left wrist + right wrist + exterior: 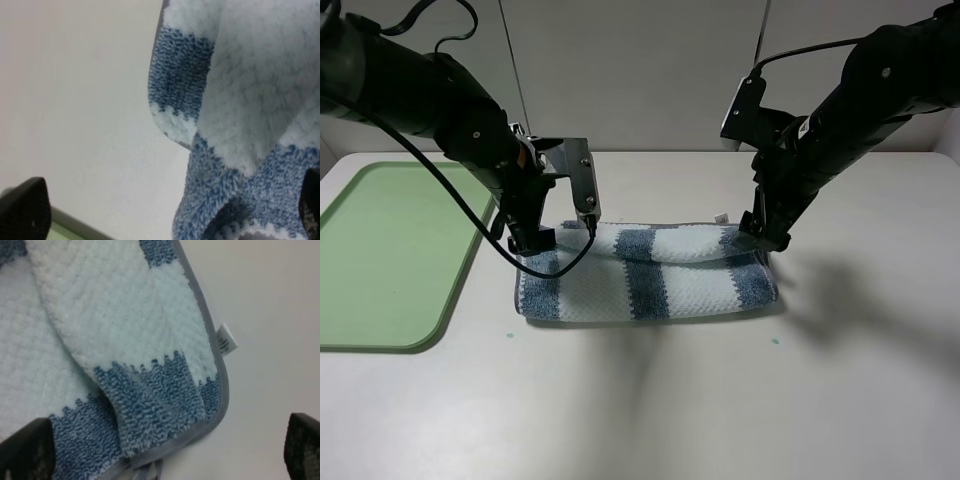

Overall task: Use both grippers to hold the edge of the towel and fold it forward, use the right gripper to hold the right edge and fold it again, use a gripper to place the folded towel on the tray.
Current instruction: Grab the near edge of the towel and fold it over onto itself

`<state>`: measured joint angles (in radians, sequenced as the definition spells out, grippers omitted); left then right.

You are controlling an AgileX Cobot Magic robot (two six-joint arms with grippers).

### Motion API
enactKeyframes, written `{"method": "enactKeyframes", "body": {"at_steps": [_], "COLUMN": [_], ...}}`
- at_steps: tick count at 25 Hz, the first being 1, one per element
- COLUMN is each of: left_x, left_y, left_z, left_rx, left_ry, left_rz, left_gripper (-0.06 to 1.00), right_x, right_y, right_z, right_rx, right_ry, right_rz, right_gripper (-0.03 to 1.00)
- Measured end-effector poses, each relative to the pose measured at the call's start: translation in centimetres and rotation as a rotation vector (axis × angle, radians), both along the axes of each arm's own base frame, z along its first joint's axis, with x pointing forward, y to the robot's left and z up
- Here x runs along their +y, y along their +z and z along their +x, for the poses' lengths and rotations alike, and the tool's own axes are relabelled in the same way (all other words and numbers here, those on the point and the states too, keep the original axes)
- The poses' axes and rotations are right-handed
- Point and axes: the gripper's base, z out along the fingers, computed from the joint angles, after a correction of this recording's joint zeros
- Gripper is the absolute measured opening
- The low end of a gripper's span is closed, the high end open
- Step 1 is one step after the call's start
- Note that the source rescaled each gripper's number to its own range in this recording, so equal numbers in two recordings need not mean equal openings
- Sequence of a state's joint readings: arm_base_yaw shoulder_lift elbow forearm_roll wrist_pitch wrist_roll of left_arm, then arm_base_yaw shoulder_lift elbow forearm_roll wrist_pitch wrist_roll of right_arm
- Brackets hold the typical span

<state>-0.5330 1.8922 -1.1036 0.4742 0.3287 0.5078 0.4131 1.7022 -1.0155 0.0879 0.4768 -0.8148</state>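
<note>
Looking down from the high camera: one white desk (670, 410) carries one towel (650, 275) and one light-green tray (380, 250). The towel lies near the middle of the desk, folded once into a long band, with blue and whitish stripes across it. The tray lies at the desk's left side, just beside the towel and apart from it. Two black arms reach down. The left gripper (535, 240) sits at the towel's far left corner, and the right gripper (765, 242) at its right end. Two tiny teal specks (510, 335) dot the desk in front of the towel. One small white label (722, 217) sticks out from the towel's far edge.

Left wrist camera: one towel (240, 125) fills the side of the frame, blurred and very close, over bare desk (75, 100). Two dark fingers (25, 210) stand far apart at opposite edges of the frame, so the left gripper (170, 207) is open and clasps nothing.

Right wrist camera: two layers of towel (125, 340) show, the upper one lapping over the lower, with one grey hem (220, 385) rounding the corner and the label (226, 340) beside it. Two dark fingers (25, 450) sit wide apart. The right gripper (165, 450) is open, with the towel corner lying loose between them.
</note>
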Motion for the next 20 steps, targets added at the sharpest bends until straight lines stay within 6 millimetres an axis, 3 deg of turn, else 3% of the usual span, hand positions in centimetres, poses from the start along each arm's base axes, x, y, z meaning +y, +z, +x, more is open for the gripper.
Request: {"method": "enactKeyframes", "body": {"at_steps": [4,9,20], "left_x": [0.1,0.4,3.0], "left_y": [0.1,1.8,9.4], "left_z": [-0.1,-0.4,-3.3], "left_rx": [0.003,-0.014,-0.076], "left_ry": [0.012,0.059,0.366], "left_rz": [0.0,-0.017,-0.135], "left_gripper": [1.0,1.0,1.0], "right_x": [0.0,0.0,0.0], "right_y": [0.0,0.4,0.4], "right_z": [0.0,0.0,0.0], "right_rx": [0.0,-0.016,-0.024], "right_ry": [-0.003,-0.003,-0.004], "right_rz": [0.002,0.008,0.011], "right_gripper": [1.0,1.0,1.0]}}
